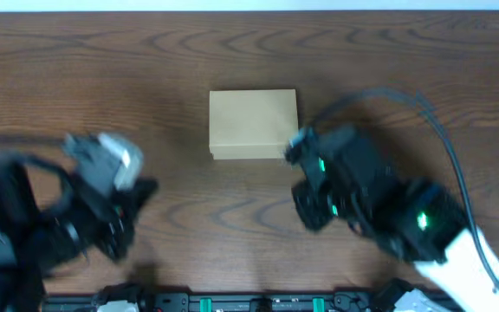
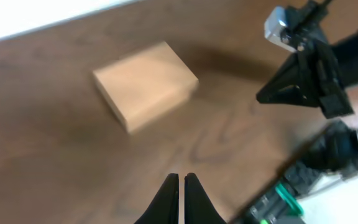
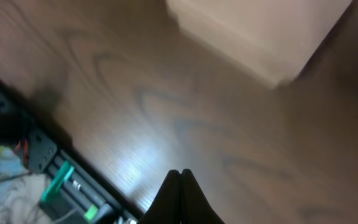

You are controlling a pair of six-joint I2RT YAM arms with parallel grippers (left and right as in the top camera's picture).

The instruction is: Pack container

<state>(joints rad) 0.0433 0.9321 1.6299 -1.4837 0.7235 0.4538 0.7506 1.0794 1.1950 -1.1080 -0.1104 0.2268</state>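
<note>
The container (image 1: 253,121) is a plain tan cardboard box with its lid down, lying flat at the middle of the wooden table. It also shows in the left wrist view (image 2: 145,84) and at the top of the right wrist view (image 3: 260,31). My left gripper (image 2: 181,177) is shut and empty, above bare table well short of the box; overhead it is at the left (image 1: 148,188). My right gripper (image 3: 180,173) is shut and empty over bare table; overhead its tip (image 1: 294,145) is close to the box's front right corner. No small items are in view.
A black rail with green clips (image 1: 232,303) runs along the table's front edge, also in the right wrist view (image 3: 61,186). The right arm's black cable (image 1: 440,130) loops over the table at the right. The right arm (image 2: 309,68) shows in the left wrist view.
</note>
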